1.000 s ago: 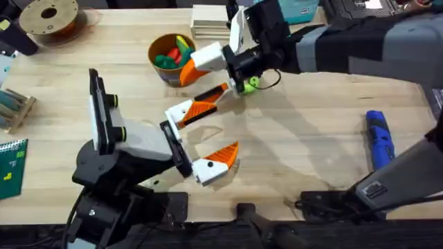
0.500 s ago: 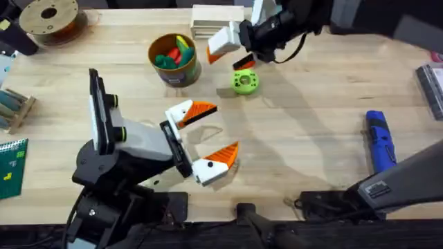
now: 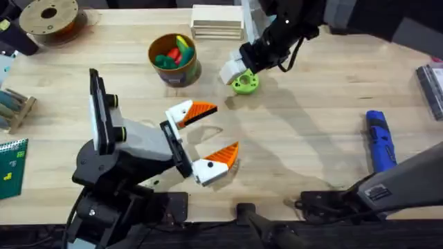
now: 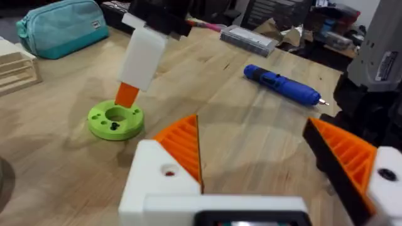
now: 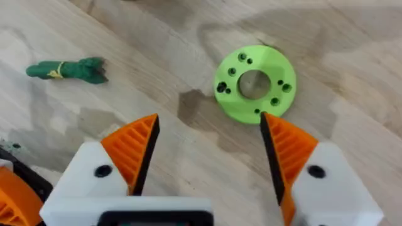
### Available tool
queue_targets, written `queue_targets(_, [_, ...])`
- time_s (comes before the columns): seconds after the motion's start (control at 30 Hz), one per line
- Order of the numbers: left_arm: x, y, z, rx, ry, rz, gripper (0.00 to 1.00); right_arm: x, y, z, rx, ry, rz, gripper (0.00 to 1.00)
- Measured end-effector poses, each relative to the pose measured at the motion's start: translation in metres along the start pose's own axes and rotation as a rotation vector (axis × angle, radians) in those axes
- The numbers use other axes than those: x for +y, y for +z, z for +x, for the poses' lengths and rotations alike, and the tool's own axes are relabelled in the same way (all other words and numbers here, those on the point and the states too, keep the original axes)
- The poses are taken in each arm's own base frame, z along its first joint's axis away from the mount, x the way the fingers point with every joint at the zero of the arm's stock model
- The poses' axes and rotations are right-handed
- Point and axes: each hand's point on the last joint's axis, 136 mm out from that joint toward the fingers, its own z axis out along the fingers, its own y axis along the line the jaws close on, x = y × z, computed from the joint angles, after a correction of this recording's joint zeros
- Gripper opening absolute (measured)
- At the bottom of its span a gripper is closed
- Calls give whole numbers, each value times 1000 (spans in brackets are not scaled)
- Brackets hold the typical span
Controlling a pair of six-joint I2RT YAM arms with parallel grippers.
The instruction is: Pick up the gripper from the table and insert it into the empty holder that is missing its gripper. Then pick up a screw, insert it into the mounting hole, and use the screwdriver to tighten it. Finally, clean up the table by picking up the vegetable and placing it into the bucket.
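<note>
Right gripper (image 5: 210,150) hung with its orange-padded fingers spread wide and nothing between them, reached out over the far middle of the table (image 3: 311,131). One fingertip stood just at the rim of the flat green disc (image 5: 254,83); whether it touched could not be told. In the left wrist view the same gripper came down just beside the disc, one orange tip low at its edge. In the right wrist view the small dark green vegetable (image 5: 66,69) lay on the bare wood, apart from the disc and outside the fingers. The yellow-orange bucket (image 3: 174,59) stood to the left of the disc, at the far side, with red, green and yellow toy pieces (image 3: 173,52) inside. Left gripper (image 3: 208,133) sat low over the near middle of the table, its fingers spread and empty, both orange wedges in place on their white blocks. The blue screwdriver (image 3: 379,140) lay flat at the right, well apart from both grippers. A small pale wooden crate (image 3: 217,21) sat at the far edge, beyond the bucket.
</note>
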Motion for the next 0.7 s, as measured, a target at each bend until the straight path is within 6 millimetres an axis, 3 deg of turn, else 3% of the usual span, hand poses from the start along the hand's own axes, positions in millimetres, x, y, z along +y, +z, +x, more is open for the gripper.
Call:
queue_targets(0.53, [0, 0, 0, 0, 0, 0, 987, 0, 1, -19, -75, -26, 21, 945])
queue_targets(0.7, [0, 0, 0, 0, 0, 0, 987, 2, 17, -14, -36, -33, 19, 937])
